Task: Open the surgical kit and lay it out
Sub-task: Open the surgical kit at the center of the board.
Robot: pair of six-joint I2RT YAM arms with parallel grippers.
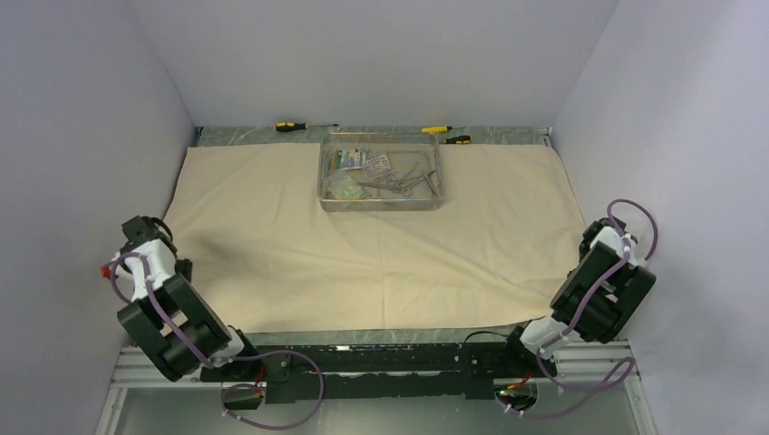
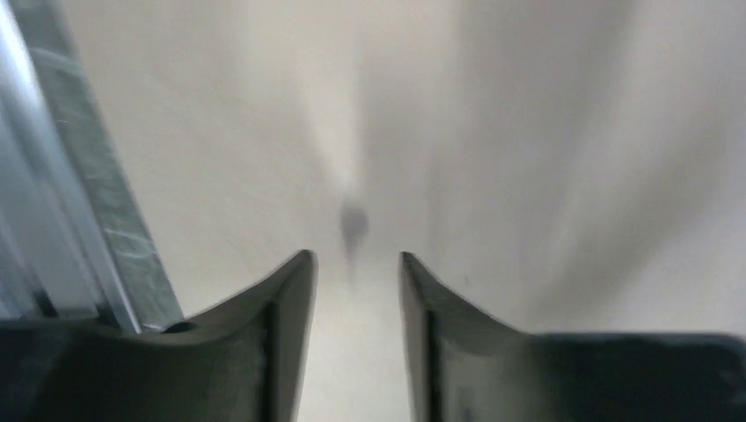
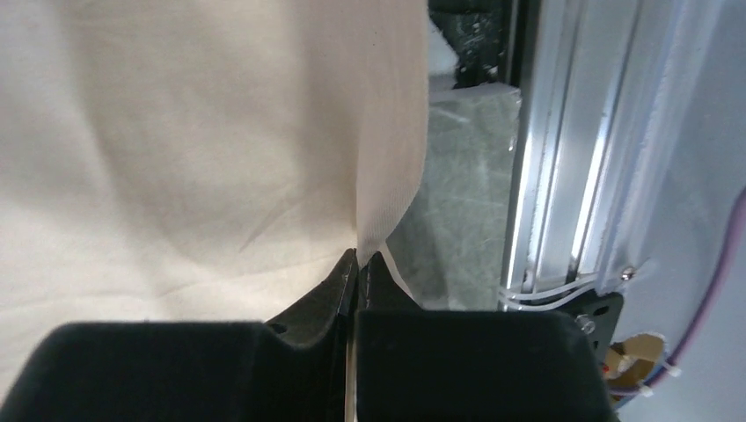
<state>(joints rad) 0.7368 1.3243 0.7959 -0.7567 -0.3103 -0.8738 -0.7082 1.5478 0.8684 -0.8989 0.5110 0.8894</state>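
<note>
Beige wrap cloth (image 1: 363,263) edge pinched in right gripper (image 3: 361,258); left gripper (image 2: 356,258) apart above cloth.

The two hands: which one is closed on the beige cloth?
The right hand: it is pinched shut on the edge of the beige cloth. The left hand is open above the cloth and holds nothing.

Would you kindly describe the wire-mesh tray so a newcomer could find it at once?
A large beige cloth covers most of the table. Midway along its far edge sits the silver wire-mesh tray, the only container there, holding printed packets and steel instruments.
</note>
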